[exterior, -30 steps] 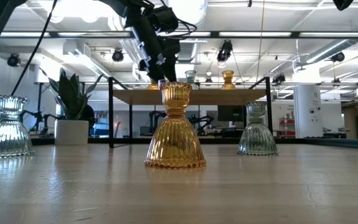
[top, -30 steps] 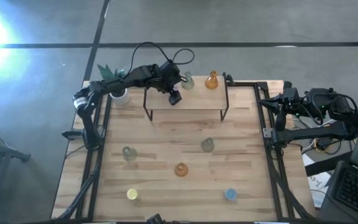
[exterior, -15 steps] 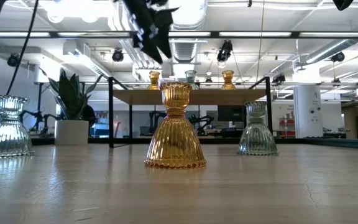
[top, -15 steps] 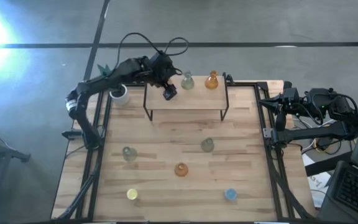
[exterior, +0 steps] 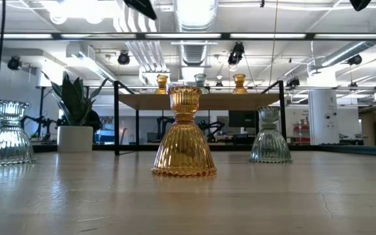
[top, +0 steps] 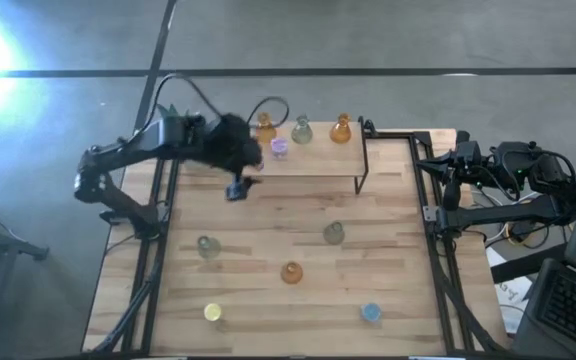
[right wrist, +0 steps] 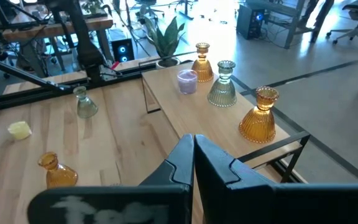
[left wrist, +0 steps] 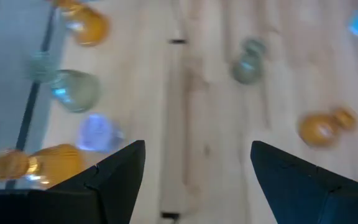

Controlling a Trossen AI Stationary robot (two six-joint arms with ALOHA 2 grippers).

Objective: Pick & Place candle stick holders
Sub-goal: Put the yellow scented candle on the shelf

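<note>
Our left gripper (top: 236, 188) has pulled off the raised shelf (top: 318, 163), fingers spread and empty, leaving the purple candle holder (top: 279, 147) there beside the amber holder (top: 265, 125). Five remain on the table (top: 268, 225). Right gripper (right wrist: 193, 146) waits clenched.

left gripper (top: 236, 189) withdrawn off the shelf (top: 318, 160), purple holder (top: 279, 148) and amber holder (top: 264, 126) now uncovered

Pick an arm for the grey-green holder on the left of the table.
Left, probably. The left gripper hangs open over the table's left half, nearer the grey-green holder. The right gripper is shut, parked over the table's right edge.
</note>
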